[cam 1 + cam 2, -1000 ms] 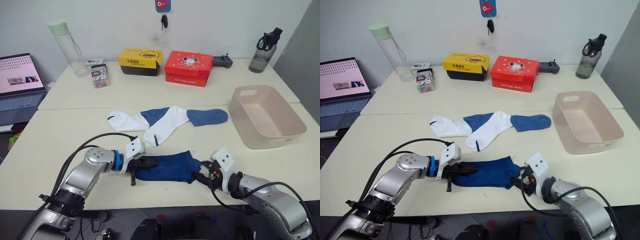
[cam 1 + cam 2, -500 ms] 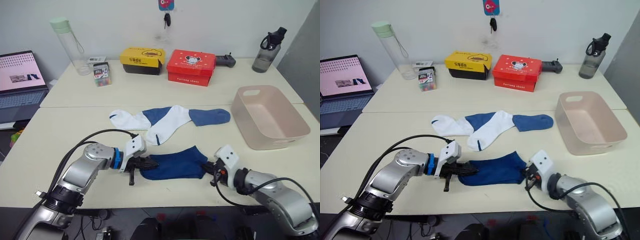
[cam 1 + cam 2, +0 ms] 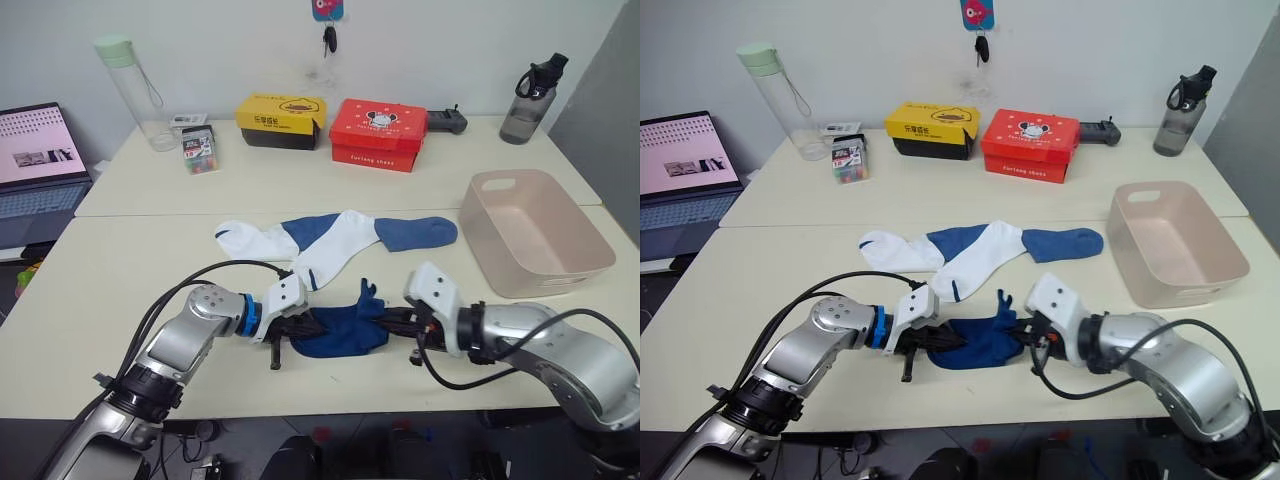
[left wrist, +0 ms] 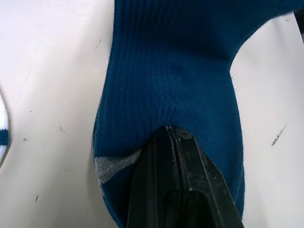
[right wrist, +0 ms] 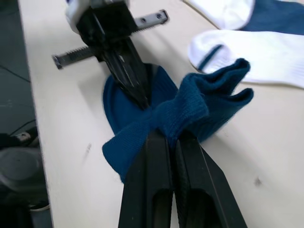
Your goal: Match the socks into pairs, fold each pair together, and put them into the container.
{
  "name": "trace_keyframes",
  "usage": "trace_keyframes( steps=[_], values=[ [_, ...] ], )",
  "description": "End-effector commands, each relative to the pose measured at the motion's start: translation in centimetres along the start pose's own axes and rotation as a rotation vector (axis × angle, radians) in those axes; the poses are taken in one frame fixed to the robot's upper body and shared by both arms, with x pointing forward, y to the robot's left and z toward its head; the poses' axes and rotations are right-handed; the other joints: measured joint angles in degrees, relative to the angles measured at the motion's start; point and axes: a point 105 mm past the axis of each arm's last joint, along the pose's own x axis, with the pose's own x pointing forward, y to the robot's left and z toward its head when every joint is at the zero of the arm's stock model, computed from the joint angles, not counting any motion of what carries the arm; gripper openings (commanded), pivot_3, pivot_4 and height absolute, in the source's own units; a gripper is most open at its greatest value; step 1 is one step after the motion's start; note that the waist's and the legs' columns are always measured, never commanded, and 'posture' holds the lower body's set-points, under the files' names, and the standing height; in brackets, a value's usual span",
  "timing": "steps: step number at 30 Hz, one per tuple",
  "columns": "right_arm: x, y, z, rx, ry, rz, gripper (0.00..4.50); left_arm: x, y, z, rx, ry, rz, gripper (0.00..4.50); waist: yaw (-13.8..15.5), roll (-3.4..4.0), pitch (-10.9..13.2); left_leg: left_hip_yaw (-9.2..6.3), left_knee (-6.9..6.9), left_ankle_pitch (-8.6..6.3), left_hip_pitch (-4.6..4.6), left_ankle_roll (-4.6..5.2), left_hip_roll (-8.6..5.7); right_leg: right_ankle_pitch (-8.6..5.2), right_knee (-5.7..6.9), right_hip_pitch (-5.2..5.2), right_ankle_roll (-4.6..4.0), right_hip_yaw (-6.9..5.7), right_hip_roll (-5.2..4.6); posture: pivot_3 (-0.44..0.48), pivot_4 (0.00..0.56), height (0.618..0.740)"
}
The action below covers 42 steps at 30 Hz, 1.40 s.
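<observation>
Head views: the navy pair (image 3: 345, 328) lay at the bench (image 3: 120, 290) front, half folded; two socks (image 3: 330, 238) remained unpaired, and the container (image 3: 533, 232) held nothing.

Left wrist view: the left end effector (image 4: 173, 137) was clamped on one end.

Right wrist view: the right end effector (image 5: 172, 137) gripped the lifted end.

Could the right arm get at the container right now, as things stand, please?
Probably not yet: the right gripper is shut on the navy socks, which the left gripper also pinches. The table toward the container lies bare.
</observation>
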Motion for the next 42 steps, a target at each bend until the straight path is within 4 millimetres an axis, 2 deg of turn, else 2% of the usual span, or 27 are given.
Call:
trace_keyframes(
  steps=[1,11,14,18,22,24,26,28,30,31,35,38,39,42],
  values=[
    [1.4,0.8,0.3,0.037,0.014,0.055,0.03,-0.7,0.2,-1.4,-0.015,0.069,0.024,0.0,0.0,0.0,0.0,0.0,-0.01,0.0,0.0,0.0,0.0,0.0,0.0,-0.01,0.0,0.0,0.0,0.0,0.15,0.726],
    [4.7,0.2,-0.1,0.106,0.019,0.066,0.03,-1.1,0.2,-1.6,-0.028,0.072,0.042,0.0,-0.16,0.01,0.0,0.0,-0.02,0.0,-0.01,0.0,-0.02,0.0,0.05,-0.1,0.0,0.03,0.0,0.0,0.15,0.726],
    [4.5,0.5,0.3,0.13,-0.005,0.089,0.8,-1.4,0.3,-1.4,-0.051,0.054,0.06,0.0,-0.16,0.01,0.0,0.0,-0.02,0.0,-0.02,0.0,-0.03,0.0,0.04,-0.12,0.0,0.05,0.0,0.0,0.15,0.726],
    [3.2,0.8,1.7,0.157,-0.047,0.128,2.19,-2.8,1.1,-1.2,-0.11,0.02,0.118,0.0,-0.18,0.01,0.0,0.0,-0.02,0.0,-0.04,0.0,-0.02,0.0,0.07,-0.17,0.0,0.05,0.0,0.0,0.15,0.726],
    [1.3,0.9,3.5,0.166,-0.113,0.147,3.6,-6.1,1.2,1.0,-0.208,-0.124,0.154,0.0,-0.24,0.0,0.03,0.01,-0.03,0.0,-0.09,0.0,-0.02,0.0,0.09,-0.25,-0.01,0.07,0.0,0.0,0.15,0.726],
    [0.6,0.5,3.7,0.163,-0.134,0.124,4.29,-7.8,1.4,1.5,-0.196,-0.126,0.164,0.0,-0.17,-0.01,0.04,-0.02,-0.04,0.0,-0.17,0.0,-0.01,0.0,0.1,-0.33,-0.01,0.05,0.01,0.0,0.15,0.726],
    [0.3,-0.6,3.5,0.146,-0.142,0.055,4.23,-9.2,1.8,2.2,-0.158,-0.123,0.18,0.0,-0.11,0.0,0.05,-0.01,-0.04,0.0,-0.17,0.0,-0.02,0.0,0.05,-0.32,-0.01,0.05,0.0,0.0,0.15,0.726],
    [0.4,-1.5,3.0,0.11,-0.128,-0.007,3.84,-9.8,2.0,3.2,-0.124,-0.137,0.178,0.0,0.14,0.0,0.05,-0.01,-0.03,0.0,-0.17,0.0,-0.06,0.0,0.04,-0.31,-0.01,0.05,-0.03,0.0,0.15,0.726],
    [1.0,-1.6,2.4,0.069,-0.11,-0.017,3.09,-9.2,1.6,4.8,-0.094,-0.175,0.131,0.0,0.29,-0.02,0.06,0.0,-0.02,0.0,-0.17,0.0,-0.1,0.0,0.03,-0.3,0.0,0.04,-0.06,0.0,0.15,0.726],
    [1.7,-1.6,1.8,0.056,-0.096,-0.015,2.75,-8.2,1.1,5.4,-0.06,-0.179,0.085,0.0,0.24,-0.02,0.06,0.0,-0.01,0.0,-0.17,0.0,-0.1,0.0,0.02,-0.29,0.0,0.04,-0.06,0.0,0.15,0.726],
    [3.7,-1.7,0.3,0.01,-0.06,-0.023,1.27,-5.4,-0.5,6.3,0.019,-0.173,-0.039,0.0,-0.08,-0.02,0.06,0.07,-0.03,0.0,-0.17,-0.01,-0.08,0.01,0.05,-0.28,0.0,0.09,-0.06,0.0,0.15,0.726],
    [5.2,-2.3,-0.8,0.01,-0.038,-0.048,0.21,-3.4,-1.1,5.6,0.084,-0.11,-0.098,0.0,-0.43,-0.03,0.07,0.12,-0.02,0.01,-0.16,-0.01,-0.06,0.01,0.08,-0.3,0.0,0.12,-0.03,0.0,0.15,0.726],
    [5.5,-2.6,-1.3,0.008,-0.021,-0.062,0.04,-2.8,-1.1,4.9,0.11,-0.073,-0.11,0.0,-0.41,-0.03,0.07,0.12,-0.02,0.01,-0.16,-0.02,-0.04,0.01,0.1,-0.33,-0.01,0.12,-0.02,0.0,0.15,0.726],
    [6.0,-2.8,-2.2,0.015,0.004,-0.088,0.04,-1.4,-0.7,2.9,0.11,-0.007,-0.095,0.0,-0.22,-0.02,0.07,0.1,-0.03,0.01,-0.16,-0.02,-0.05,0.01,0.09,-0.33,-0.01,0.11,-0.02,0.0,0.15,0.726]
  ],
)
